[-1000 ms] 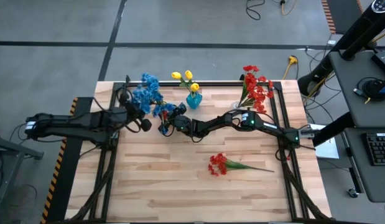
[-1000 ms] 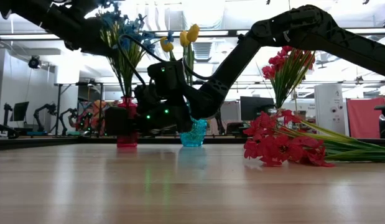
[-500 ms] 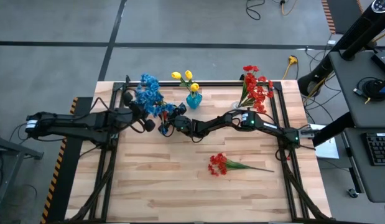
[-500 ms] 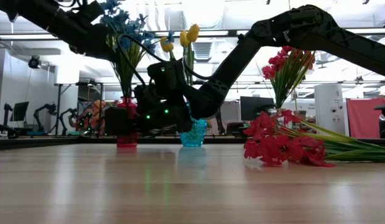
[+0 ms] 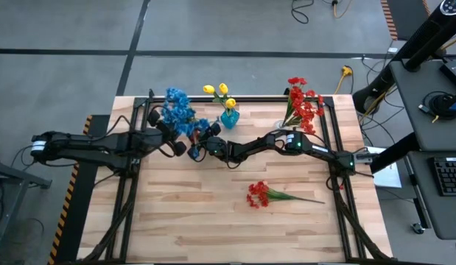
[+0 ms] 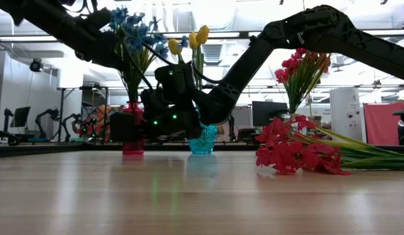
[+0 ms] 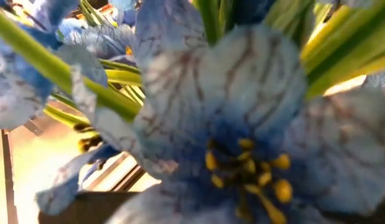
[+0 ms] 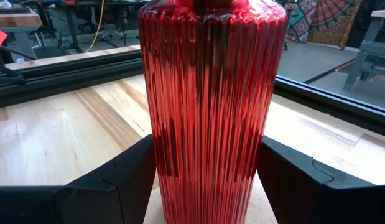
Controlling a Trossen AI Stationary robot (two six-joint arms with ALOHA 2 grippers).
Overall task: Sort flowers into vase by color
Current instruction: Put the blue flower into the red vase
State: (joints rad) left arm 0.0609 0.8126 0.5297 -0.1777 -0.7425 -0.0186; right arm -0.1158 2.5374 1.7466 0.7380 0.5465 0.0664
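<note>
Near the desk's (image 5: 213, 221) back edge, we see the right end effector (image 5: 197, 147) clamping the red vase (image 8: 211, 106); the left end effector (image 5: 176, 143), grip unclear, has carried the blue flowers (image 5: 177, 112) rightward.

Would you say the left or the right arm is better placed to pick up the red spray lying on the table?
Probably the left: the right gripper is clamped on the red vase, though the red spray lies nearer the right arm.

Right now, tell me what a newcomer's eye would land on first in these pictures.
The two dark arms meeting at the table's back edge: the right hand brackets a ribbed red vase, while the left hand is among the blue flowers above it. Next, the loose red flower spray lying alone on the wooden table, toward its front.
</note>
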